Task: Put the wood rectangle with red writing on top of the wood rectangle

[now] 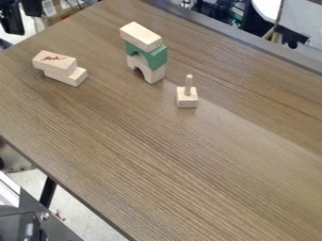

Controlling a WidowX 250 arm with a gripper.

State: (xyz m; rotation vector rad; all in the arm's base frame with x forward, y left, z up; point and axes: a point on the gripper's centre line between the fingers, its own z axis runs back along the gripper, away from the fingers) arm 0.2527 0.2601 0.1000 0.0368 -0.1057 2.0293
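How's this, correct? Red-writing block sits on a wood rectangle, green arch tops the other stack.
Not the green arch: the camera view shows it mid-stack, with a plain wood block on top. The block with red writing does sit on a wood rectangle.

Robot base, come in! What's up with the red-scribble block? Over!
Red-writing block resting on plain block, off-centre. Both ungripped. Nothing stacked on top; green arch stands well apart. Over.
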